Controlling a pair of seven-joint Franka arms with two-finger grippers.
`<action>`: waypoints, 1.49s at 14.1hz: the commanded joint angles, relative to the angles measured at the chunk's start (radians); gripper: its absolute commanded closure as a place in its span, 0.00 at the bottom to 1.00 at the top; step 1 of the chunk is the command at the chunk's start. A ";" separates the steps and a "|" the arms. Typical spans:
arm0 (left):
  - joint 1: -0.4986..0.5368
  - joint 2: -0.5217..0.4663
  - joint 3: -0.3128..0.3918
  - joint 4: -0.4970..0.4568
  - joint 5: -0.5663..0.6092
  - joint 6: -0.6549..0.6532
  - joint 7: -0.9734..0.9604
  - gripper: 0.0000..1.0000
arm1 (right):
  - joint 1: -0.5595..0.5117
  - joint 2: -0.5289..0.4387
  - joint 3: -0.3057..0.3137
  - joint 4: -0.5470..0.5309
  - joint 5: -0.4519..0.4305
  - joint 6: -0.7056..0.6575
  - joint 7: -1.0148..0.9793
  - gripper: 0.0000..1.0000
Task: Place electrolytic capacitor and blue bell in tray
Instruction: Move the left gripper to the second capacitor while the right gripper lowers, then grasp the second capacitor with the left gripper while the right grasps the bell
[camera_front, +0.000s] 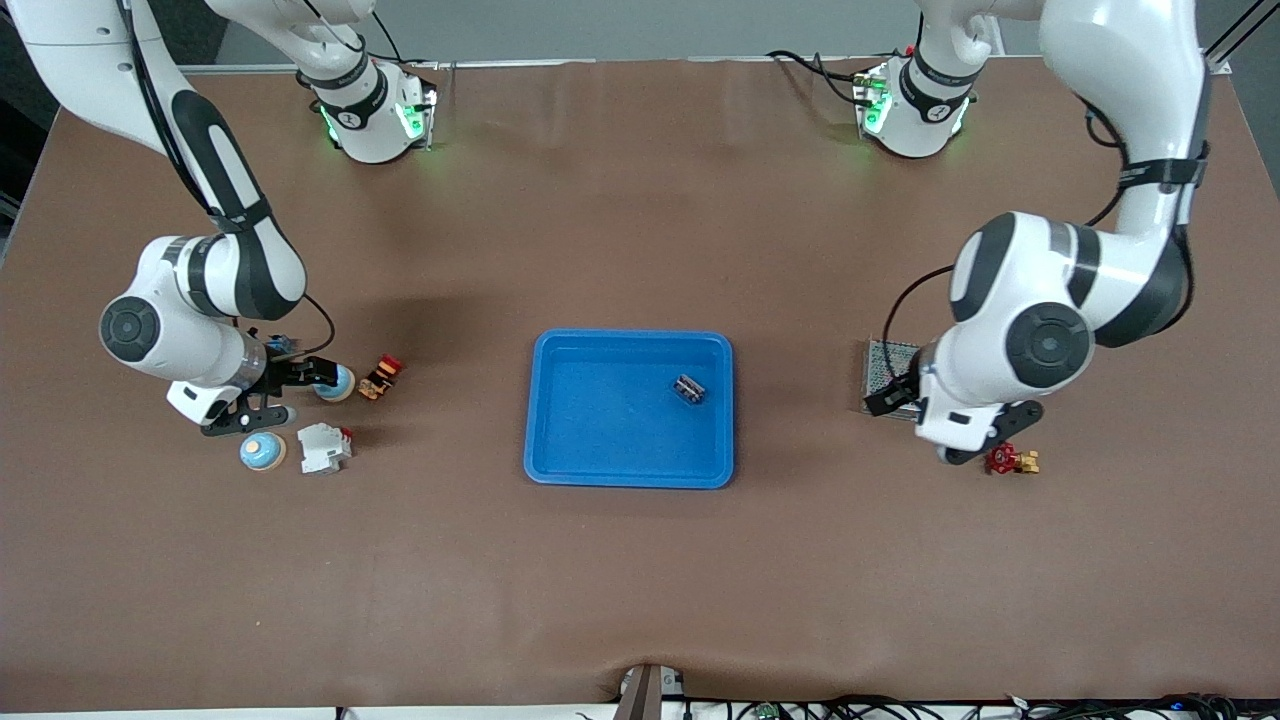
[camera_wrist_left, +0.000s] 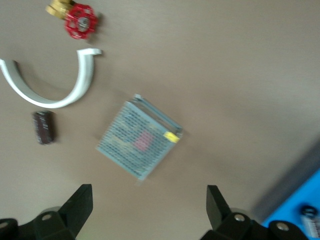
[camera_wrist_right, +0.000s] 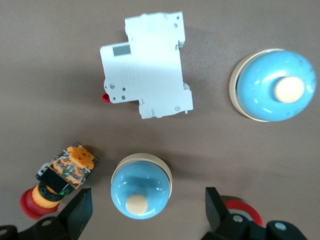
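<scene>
Front view: blue tray (camera_front: 628, 408) sits mid-table. A small dark cylindrical part (camera_front: 688, 389) lies inside it, toward the left arm's end. Right gripper (camera_front: 272, 398) hangs low over the cluster at the right arm's end of the table: one blue bell (camera_front: 334, 382) just beside its fingers, a second blue bell (camera_front: 262, 451) nearer the camera, a white circuit breaker (camera_front: 324, 447) beside that, and an orange-and-red push button (camera_front: 381, 376) beside the first bell. Left gripper (camera_front: 985, 440) hangs over the grey mesh box (camera_front: 888, 372), with a red-handled brass valve (camera_front: 1012, 460) just beside it.

Left wrist view: left gripper (camera_wrist_left: 150, 210) has jaws spread wide, holding nothing. Below it lie the mesh box (camera_wrist_left: 138, 139), a dark maroon electrolytic capacitor (camera_wrist_left: 44, 127) on the bare table, a curved white strip (camera_wrist_left: 55, 85) and the valve (camera_wrist_left: 80, 21). Tray corner (camera_wrist_left: 300, 200) shows at the edge.

Right wrist view: right gripper (camera_wrist_right: 149, 212) stands wide and empty, fingers either side of one bell (camera_wrist_right: 141, 186) without touching. Second bell (camera_wrist_right: 273, 85), breaker (camera_wrist_right: 146, 66) and push button (camera_wrist_right: 59, 180) lie around it
</scene>
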 joint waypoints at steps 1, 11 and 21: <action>0.055 -0.087 -0.005 -0.117 0.055 0.010 0.083 0.00 | -0.002 0.002 0.003 -0.020 -0.001 0.021 -0.015 0.00; 0.280 -0.208 -0.012 -0.506 0.164 0.304 0.299 0.01 | 0.004 0.063 0.004 -0.020 0.001 0.067 -0.015 0.00; 0.365 -0.139 -0.010 -0.703 0.163 0.646 0.300 0.14 | 0.018 0.077 0.006 -0.026 0.001 0.068 -0.016 0.00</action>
